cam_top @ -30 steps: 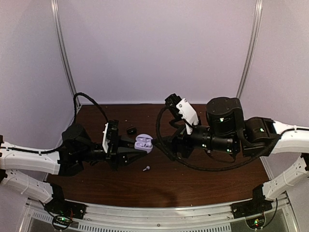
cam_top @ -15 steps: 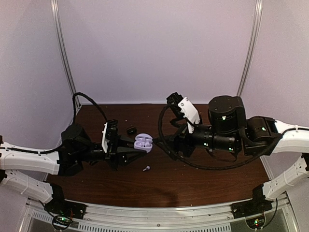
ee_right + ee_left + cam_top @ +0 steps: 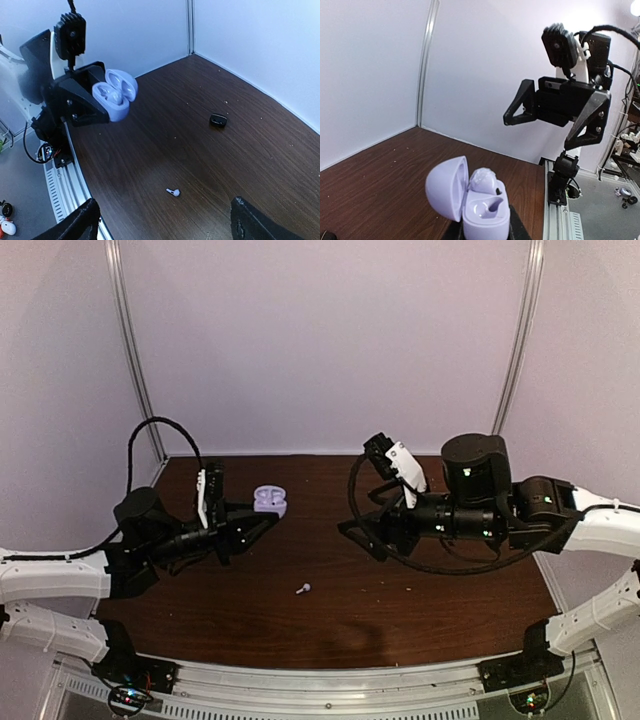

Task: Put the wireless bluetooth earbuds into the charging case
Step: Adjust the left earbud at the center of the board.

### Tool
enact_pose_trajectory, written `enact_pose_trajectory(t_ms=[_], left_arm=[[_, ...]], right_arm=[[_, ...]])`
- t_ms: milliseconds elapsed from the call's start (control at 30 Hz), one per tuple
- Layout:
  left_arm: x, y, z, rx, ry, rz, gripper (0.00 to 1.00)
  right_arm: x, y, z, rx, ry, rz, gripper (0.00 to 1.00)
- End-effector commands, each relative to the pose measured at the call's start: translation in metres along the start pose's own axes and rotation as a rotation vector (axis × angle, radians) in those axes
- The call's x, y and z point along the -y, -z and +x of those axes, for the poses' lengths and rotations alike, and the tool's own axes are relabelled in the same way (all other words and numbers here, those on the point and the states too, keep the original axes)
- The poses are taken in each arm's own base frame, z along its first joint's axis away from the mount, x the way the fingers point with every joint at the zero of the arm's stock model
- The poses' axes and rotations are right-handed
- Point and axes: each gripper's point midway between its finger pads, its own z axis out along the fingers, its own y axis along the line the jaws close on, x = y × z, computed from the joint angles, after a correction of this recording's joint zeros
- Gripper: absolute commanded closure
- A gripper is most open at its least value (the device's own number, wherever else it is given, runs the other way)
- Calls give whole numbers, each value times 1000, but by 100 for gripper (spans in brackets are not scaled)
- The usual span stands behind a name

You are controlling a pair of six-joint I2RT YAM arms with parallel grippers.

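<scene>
**Case lifting away, arms parting**

The left gripper [image 3: 258, 521], clamped on the open charging case [image 3: 269, 501], is carrying it toward 11 o'clock. The right gripper [image 3: 359, 532], jaws apart and empty, is retreating toward 3 o'clock. A white earbud [image 3: 303, 589] is lying on the table [image 3: 450, 610] at the case's 5 o'clock, still waiting to be seated.

Twin-arm rig: left arm [image 3: 60, 575] and right arm [image 3: 605, 525] pair white shell links with matte black joint housings. Green status lights [image 3: 458, 486] dot right arm's joints. Black cable loops off each wrist [image 3: 160, 430] [image 3: 352, 490]. Black finned camera [image 3: 560, 42] on white mount tops each wrist. Left pincer [image 3: 258, 523] and right pincer [image 3: 360, 537] all black, with triangular open-frame fingers [image 3: 521, 102] and small screw heads. Black base brackets [image 3: 125, 660].
</scene>
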Motion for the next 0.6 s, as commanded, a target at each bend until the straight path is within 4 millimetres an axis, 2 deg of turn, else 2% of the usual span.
enact_pose_trajectory(t_ms=[0,133,200,233,367,567], left_arm=[[-24,17,0,24,103,-100,100],[-28,30,-1,58,106,-145,100],[-31,34,-1,64,105,-171,100],[-32,37,-1,68,103,-181,100],[-34,41,0,67,92,-201,100],[-33,41,-1,68,84,-201,100]], right_arm=[[14,-23,40,-124,-34,-29,11],[31,-44,54,-72,-192,-67,18],[37,-60,68,-85,-269,-65,22],[38,-66,73,-96,-293,-66,24],[34,-106,118,-248,-363,-71,33],[26,-143,154,-362,-404,-109,37]])
